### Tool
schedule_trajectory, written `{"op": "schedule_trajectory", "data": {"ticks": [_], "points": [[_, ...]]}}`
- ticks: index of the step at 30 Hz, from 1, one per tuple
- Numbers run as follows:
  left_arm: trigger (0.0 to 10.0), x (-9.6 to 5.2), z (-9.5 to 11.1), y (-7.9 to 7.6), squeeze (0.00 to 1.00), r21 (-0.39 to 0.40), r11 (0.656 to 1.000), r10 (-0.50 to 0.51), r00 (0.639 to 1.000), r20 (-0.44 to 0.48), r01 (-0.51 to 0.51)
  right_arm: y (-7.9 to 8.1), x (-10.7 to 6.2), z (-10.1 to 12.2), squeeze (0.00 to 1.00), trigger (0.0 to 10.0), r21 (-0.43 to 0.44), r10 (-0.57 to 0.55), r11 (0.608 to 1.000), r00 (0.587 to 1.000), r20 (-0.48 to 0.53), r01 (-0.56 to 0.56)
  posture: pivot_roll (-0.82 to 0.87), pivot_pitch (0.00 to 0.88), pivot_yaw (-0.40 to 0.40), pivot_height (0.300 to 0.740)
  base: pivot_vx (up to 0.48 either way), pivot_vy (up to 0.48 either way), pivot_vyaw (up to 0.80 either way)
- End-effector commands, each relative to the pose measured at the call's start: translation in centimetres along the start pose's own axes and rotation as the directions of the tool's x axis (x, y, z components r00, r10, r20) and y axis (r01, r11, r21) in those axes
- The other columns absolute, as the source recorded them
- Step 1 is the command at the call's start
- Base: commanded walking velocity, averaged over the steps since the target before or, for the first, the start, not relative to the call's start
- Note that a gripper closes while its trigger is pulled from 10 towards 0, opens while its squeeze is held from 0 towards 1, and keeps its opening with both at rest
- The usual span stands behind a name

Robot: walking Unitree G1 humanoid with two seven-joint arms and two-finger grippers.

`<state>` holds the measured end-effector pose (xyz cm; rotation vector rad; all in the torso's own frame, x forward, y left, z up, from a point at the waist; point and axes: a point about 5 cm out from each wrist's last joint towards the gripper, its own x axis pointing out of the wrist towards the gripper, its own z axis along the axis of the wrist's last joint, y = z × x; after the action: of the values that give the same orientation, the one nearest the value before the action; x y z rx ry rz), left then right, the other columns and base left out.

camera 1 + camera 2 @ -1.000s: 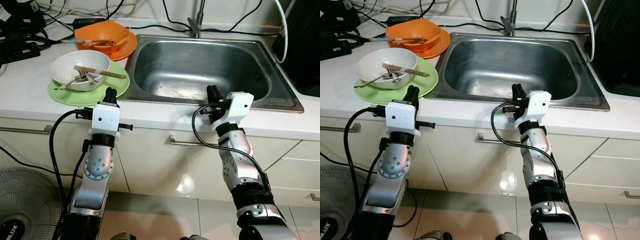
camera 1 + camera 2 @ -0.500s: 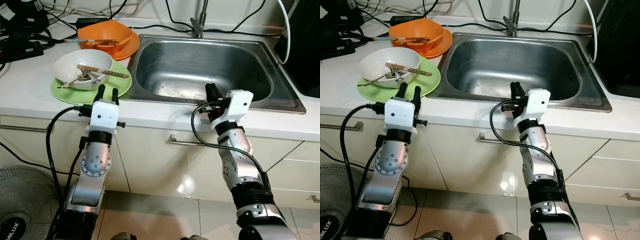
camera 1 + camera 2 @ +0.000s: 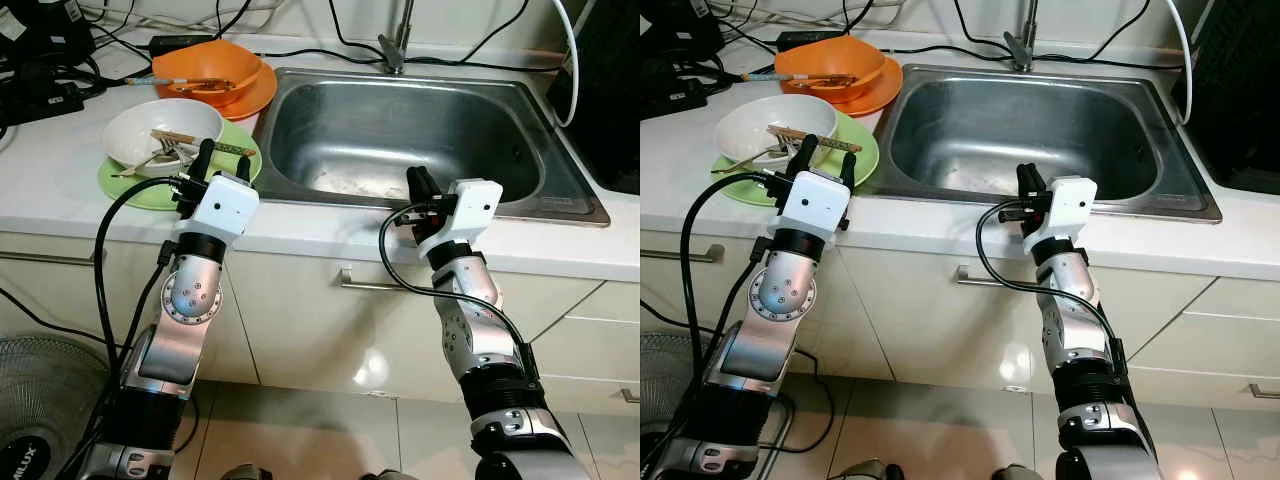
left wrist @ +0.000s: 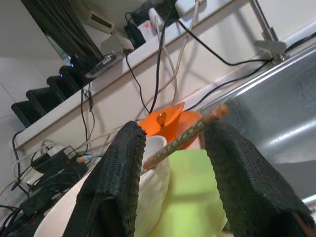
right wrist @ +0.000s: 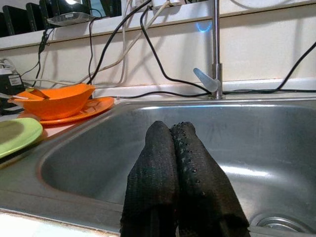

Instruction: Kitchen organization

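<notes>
A white bowl [image 3: 160,125] holding a pair of chopsticks [image 3: 200,143] and a fork stands on a green plate [image 3: 118,183] left of the steel sink [image 3: 420,130]. Behind it, an orange bowl [image 3: 210,68] rests on an orange plate [image 3: 257,100]. My left gripper [image 3: 224,162] is open at the green plate's near-right rim, next to the white bowl. In the left wrist view one chopstick [image 4: 187,136] crosses the gap between the fingers [image 4: 123,168], with nothing gripped. My right gripper [image 3: 415,186] is shut and empty over the sink's front edge; its fingers [image 5: 170,148] are pressed together.
A tap [image 3: 392,50] rises behind the sink. Power strips and cables [image 3: 40,90] crowd the counter's back left. A dark appliance [image 3: 610,90] stands at the right. Cabinet drawers with handles [image 3: 370,285] sit below, and a fan [image 3: 30,440] is on the floor at lower left.
My left arm has risen and reached forward, bringing its open fingers from the counter's front edge up to the green plate beside the white bowl. The right gripper has barely moved.
</notes>
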<state>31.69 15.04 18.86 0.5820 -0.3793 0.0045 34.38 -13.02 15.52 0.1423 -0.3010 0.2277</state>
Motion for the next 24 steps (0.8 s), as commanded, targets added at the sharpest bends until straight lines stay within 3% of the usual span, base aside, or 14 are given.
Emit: {"op": "schedule_trajectory", "data": {"ticks": [1, 17, 24], "points": [[10.0, 0.4, 0.3, 0.0, 0.0, 0.015, 1.0, -0.019, 1.0, 0.006, 0.019, 0.1, 0.1, 0.3, 0.0, 10.0, 0.015, 0.004, 1.0, 1.0, 0.012, -0.004, -0.02, 0.075, -0.014, 0.74, 0.0, 0.0, 0.0], [10.0, 2.7, 1.1, 0.1, 0.0, 0.111, 0.985, -0.134, 0.991, 0.02, 0.131, 0.4, 0.1, 0.2, 0.0, 10.0, 0.024, 0.008, 1.0, 1.0, 0.008, -0.008, -0.02, 0.074, -0.012, 0.74, 0.0, 0.0, 0.0], [10.0, 2.6, 2.5, 0.3, 0.0, 0.067, 0.985, -0.167, 0.981, 0.095, 0.162, 0.3, 0.0, 0.2, 0.0, 10.0, 0.027, 0.002, 1.0, 1.0, 0.011, -0.002, -0.02, 0.076, -0.005, 0.74, 0.0, 0.0, 0.0]]}}
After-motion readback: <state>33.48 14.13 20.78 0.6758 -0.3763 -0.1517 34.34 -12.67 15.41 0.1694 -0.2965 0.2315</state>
